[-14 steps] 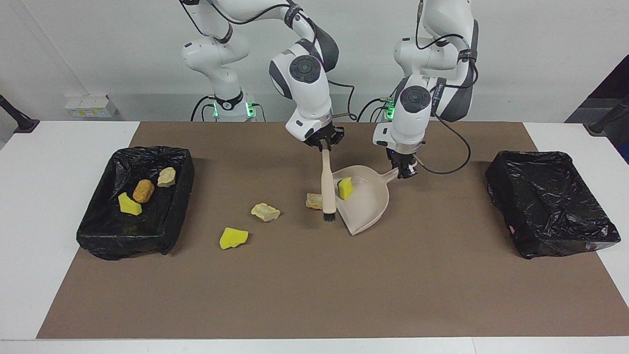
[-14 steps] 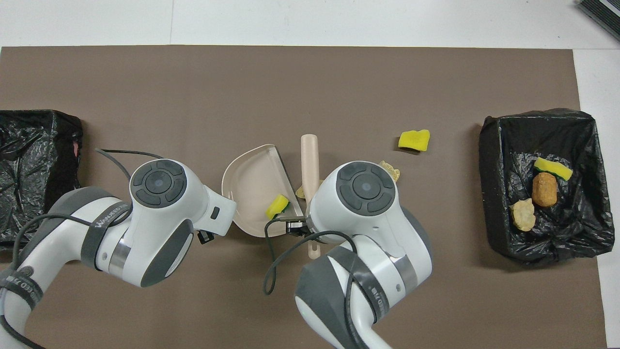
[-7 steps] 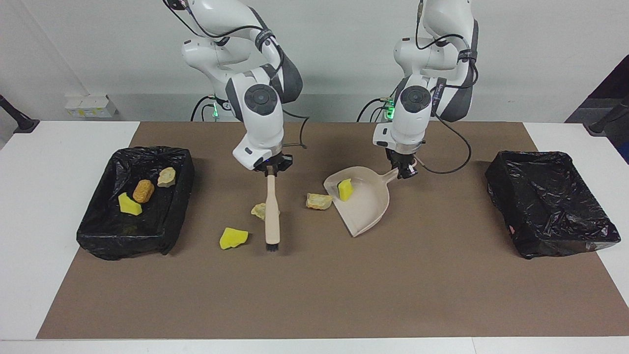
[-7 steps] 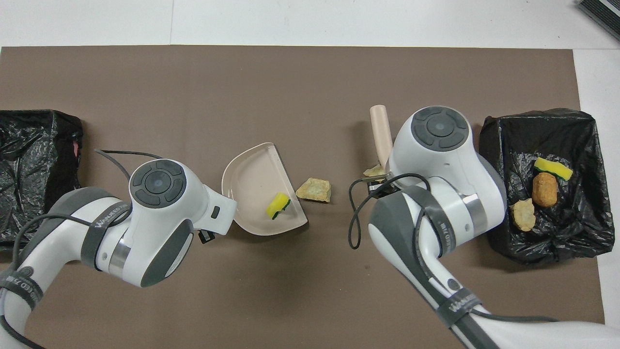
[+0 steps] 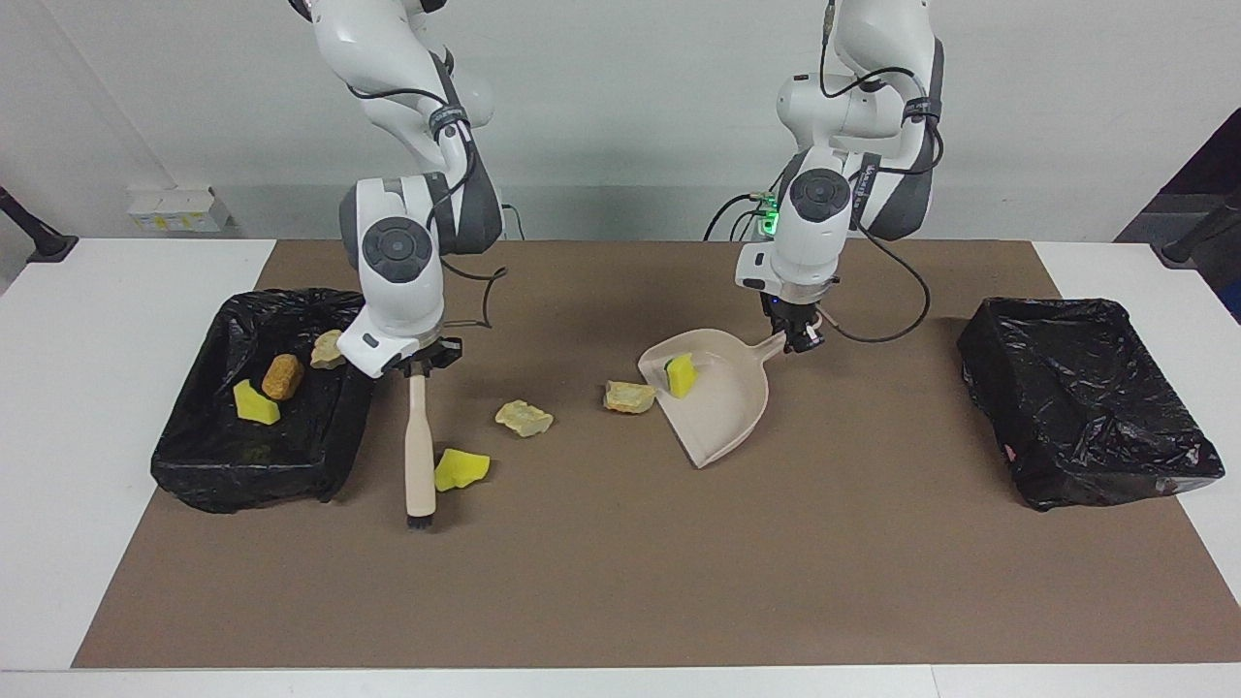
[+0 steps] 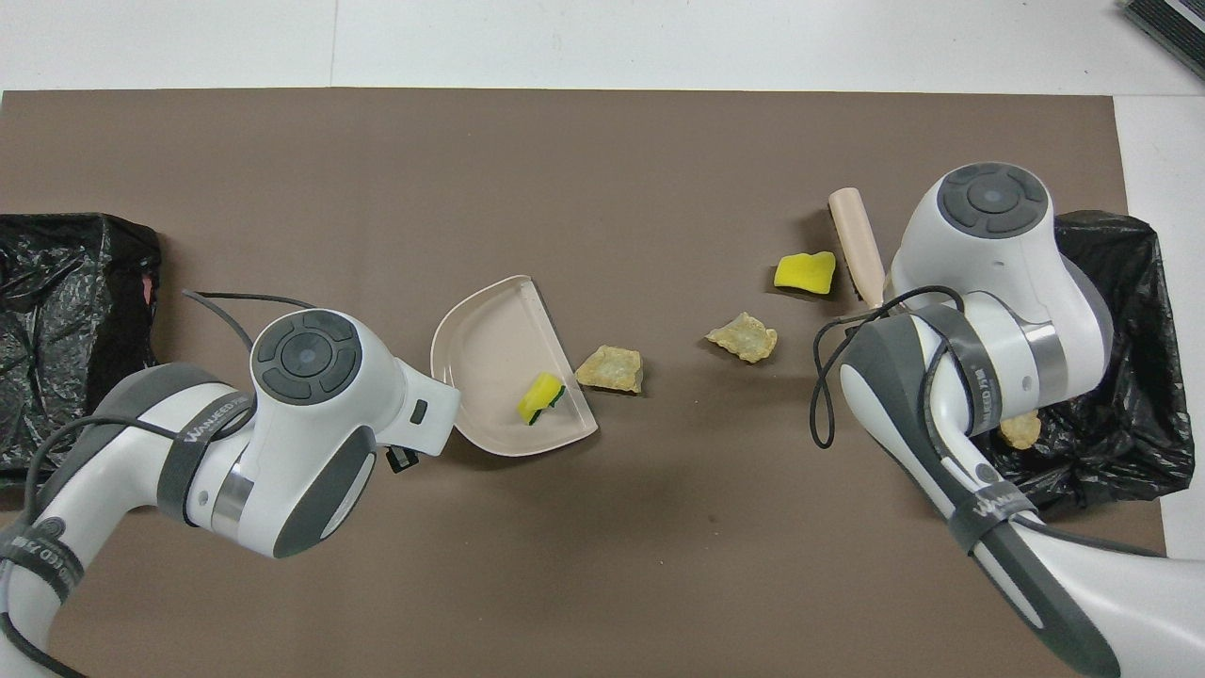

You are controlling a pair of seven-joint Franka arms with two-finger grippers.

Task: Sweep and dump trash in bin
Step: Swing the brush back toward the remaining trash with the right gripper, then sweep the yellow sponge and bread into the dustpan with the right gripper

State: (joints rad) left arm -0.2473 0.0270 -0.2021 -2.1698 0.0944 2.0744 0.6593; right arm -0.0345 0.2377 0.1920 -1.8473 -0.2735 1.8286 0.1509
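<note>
Two grippers work here: our right gripper (image 5: 419, 363) clamps the beige wooden-handled brush (image 5: 420, 456), bristles down just beside the yellow sponge chunk (image 5: 460, 469), ready to push it toward the beige plastic dustpan (image 5: 722, 402). Our left gripper (image 5: 801, 336) pinches the dustpan's handle, mouth toward the scraps; one green-yellow sponge (image 5: 682, 375) lies in the dustpan.
</note>
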